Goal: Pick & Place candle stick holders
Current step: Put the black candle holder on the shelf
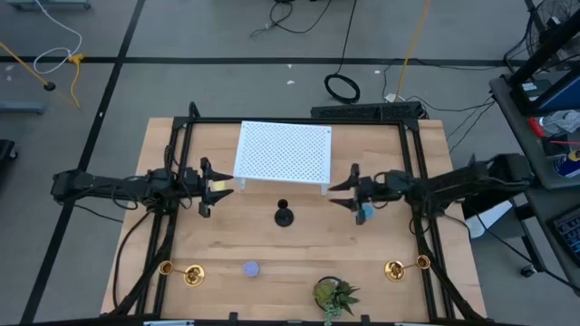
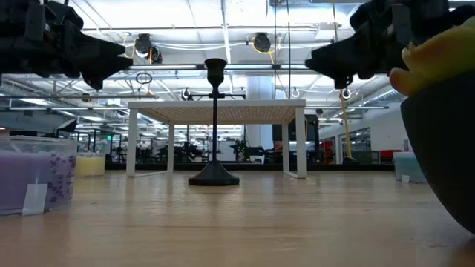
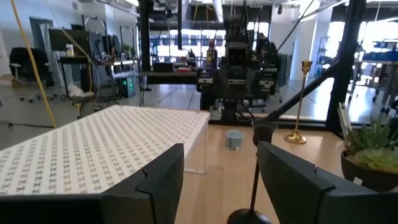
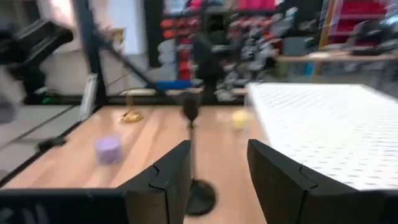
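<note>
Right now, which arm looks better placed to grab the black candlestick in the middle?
Hard to call. The black candlestick stands upright between both open claws, left claw and right claw, at about equal distance. Slight lean to the right: the stem sits between its fingers in its wrist view.

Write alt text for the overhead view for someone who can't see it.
A tall black candlestick stands upright mid-table in front of a white perforated rack, between the open left gripper and open right gripper. Two gold brass candlesticks stand upright near the front edge, one on each side.
</note>
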Action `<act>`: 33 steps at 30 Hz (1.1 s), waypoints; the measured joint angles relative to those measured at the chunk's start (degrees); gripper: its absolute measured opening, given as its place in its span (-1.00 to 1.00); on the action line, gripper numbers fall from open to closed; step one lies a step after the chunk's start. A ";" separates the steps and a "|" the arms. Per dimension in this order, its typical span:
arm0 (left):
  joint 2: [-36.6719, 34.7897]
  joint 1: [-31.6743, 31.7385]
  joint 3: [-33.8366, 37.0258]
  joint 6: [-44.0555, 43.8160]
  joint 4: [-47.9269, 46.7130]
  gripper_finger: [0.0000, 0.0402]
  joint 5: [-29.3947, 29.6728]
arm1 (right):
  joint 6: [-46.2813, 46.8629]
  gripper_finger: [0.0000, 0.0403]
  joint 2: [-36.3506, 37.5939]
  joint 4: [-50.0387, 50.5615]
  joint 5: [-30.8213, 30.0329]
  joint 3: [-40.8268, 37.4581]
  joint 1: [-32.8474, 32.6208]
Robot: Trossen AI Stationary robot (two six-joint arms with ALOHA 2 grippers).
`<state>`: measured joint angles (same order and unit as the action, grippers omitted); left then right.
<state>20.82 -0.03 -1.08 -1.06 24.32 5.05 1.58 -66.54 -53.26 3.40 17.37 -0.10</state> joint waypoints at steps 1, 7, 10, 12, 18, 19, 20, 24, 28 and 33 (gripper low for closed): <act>0.24 0.01 0.00 0.02 -0.01 0.05 0.00 | 0.01 -0.24 -1.87 -0.74 0.51 1.30 -0.02; 0.57 0.02 0.00 1.43 1.26 0.05 1.10 | 3.14 -0.23 -15.02 -2.52 1.39 8.02 -0.04; 0.57 0.02 0.00 2.27 3.34 0.05 1.02 | 3.75 -0.23 -20.82 -3.02 1.39 11.99 -0.06; 0.56 0.02 0.00 3.12 3.71 0.05 1.04 | 3.94 -0.23 -24.24 -2.58 4.06 14.28 -0.09; 0.57 0.01 0.00 3.75 3.87 0.05 1.06 | 3.80 -0.23 -31.27 -2.66 5.66 20.68 -1.11; 0.57 0.02 0.00 3.76 3.87 0.05 1.06 | 3.56 -0.23 -31.91 -2.62 5.68 21.25 -1.18; 0.57 0.02 0.00 3.81 3.87 0.05 1.06 | 3.00 -0.23 -32.19 -2.60 5.70 21.60 -1.22; 0.57 0.01 0.00 3.16 3.81 0.05 1.06 | 2.30 -0.23 -29.80 0.40 4.50 21.57 -1.25; 0.57 0.02 0.00 2.12 3.60 0.05 1.06 | 0.26 -0.23 -24.84 7.17 1.31 21.55 -2.56; 0.57 0.00 0.00 2.45 3.60 0.05 1.06 | -6.60 -0.23 -21.83 6.92 -5.18 22.94 -5.72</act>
<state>21.39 -0.03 -1.08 1.39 27.92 6.11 -5.02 -88.37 -46.34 -1.78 40.31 -5.82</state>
